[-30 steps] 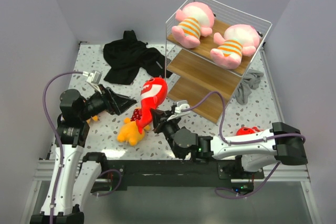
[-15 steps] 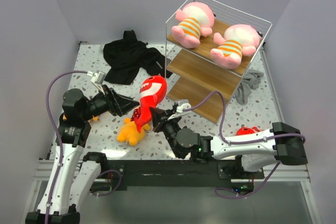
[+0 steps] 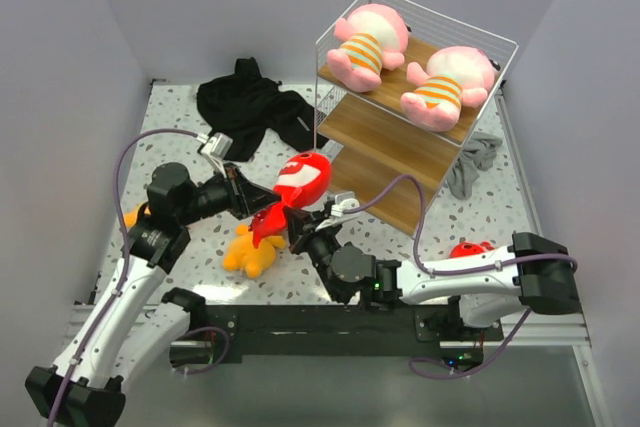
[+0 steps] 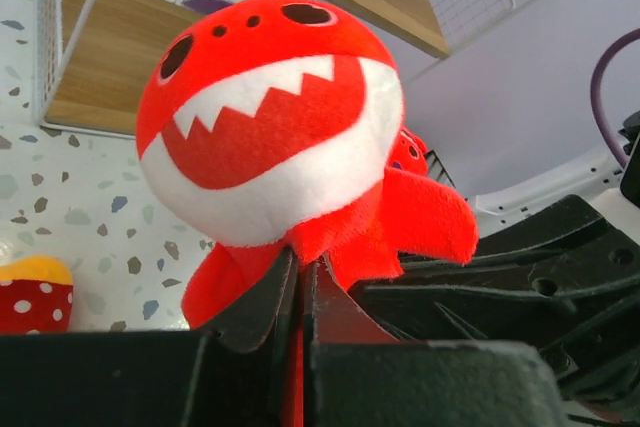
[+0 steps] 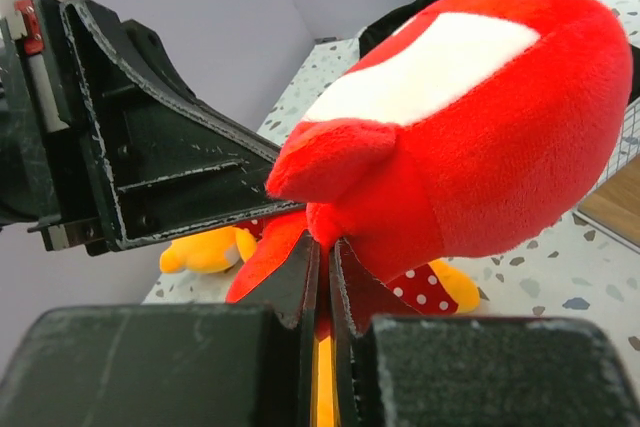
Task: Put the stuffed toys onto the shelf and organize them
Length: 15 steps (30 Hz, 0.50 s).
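Note:
A red fish-like stuffed toy (image 3: 302, 179) with white teeth is raised off the table between both arms. My left gripper (image 3: 262, 209) is shut on its lower red fabric (image 4: 270, 117), fingertips pinched together (image 4: 300, 267). From the other side my right gripper (image 3: 298, 231) is shut on the same toy (image 5: 470, 137), its tips (image 5: 322, 252) clamping a thin fold. An orange-yellow toy (image 3: 248, 249) with a red polka-dot bib lies just below. Two pink toys (image 3: 368, 44) (image 3: 450, 77) lie on the top board of the shelf (image 3: 385, 137). Another red toy (image 3: 470, 248) peeks from behind the right arm.
A black garment (image 3: 250, 107) lies at the back left of the speckled table. A grey cloth (image 3: 472, 162) sits beside the shelf's right side. A bit of orange plush (image 3: 131, 215) shows behind the left arm. The two grippers sit very close together.
My left gripper swung right to the red toy and shut on it. The toy's head has tipped toward the shelf. The right gripper kept its hold.

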Each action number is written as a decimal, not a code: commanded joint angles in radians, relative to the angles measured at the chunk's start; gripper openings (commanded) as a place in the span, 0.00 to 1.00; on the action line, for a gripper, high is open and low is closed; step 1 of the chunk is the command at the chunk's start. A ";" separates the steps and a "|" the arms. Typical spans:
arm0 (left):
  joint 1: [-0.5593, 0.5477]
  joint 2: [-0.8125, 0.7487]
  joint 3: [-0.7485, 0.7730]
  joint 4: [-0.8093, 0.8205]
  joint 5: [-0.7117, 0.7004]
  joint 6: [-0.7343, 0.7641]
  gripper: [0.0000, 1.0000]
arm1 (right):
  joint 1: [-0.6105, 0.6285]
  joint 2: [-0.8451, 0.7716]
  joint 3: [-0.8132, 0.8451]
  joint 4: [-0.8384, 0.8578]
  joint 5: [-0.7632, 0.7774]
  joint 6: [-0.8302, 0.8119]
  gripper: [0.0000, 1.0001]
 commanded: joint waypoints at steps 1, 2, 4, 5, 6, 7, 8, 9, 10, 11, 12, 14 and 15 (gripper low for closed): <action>-0.031 0.002 0.068 -0.023 -0.064 0.041 0.00 | 0.005 -0.018 0.052 0.005 -0.064 0.015 0.06; -0.033 0.004 0.078 -0.051 -0.070 0.068 0.00 | 0.005 -0.030 0.052 -0.024 -0.075 0.017 0.17; -0.033 0.011 0.109 -0.068 -0.077 0.094 0.00 | 0.005 -0.079 0.061 -0.160 -0.078 0.035 0.29; -0.031 0.013 0.118 -0.078 -0.077 0.119 0.00 | 0.005 -0.099 0.064 -0.212 -0.087 0.043 0.40; -0.033 0.017 0.137 -0.083 -0.073 0.131 0.00 | 0.004 -0.127 0.064 -0.258 -0.098 0.035 0.46; -0.033 0.021 0.146 -0.088 -0.073 0.146 0.00 | 0.005 -0.173 0.064 -0.347 -0.125 0.029 0.51; -0.033 0.022 0.155 -0.100 -0.076 0.175 0.00 | 0.005 -0.205 0.064 -0.398 -0.136 0.026 0.63; -0.034 0.030 0.172 -0.107 -0.088 0.188 0.00 | 0.005 -0.233 0.063 -0.445 -0.151 0.014 0.69; -0.034 0.034 0.181 -0.117 -0.096 0.200 0.00 | 0.005 -0.297 0.059 -0.520 -0.168 0.005 0.75; -0.036 0.042 0.189 -0.129 -0.097 0.220 0.00 | 0.004 -0.328 0.055 -0.550 -0.196 -0.008 0.80; -0.044 0.054 0.198 -0.129 -0.099 0.226 0.00 | 0.005 -0.358 0.055 -0.575 -0.217 -0.035 0.86; -0.057 0.063 0.203 -0.129 -0.108 0.242 0.00 | 0.007 -0.446 0.058 -0.621 -0.294 -0.075 0.93; -0.080 0.068 0.210 -0.129 -0.126 0.246 0.00 | 0.005 -0.475 0.059 -0.624 -0.326 -0.131 0.97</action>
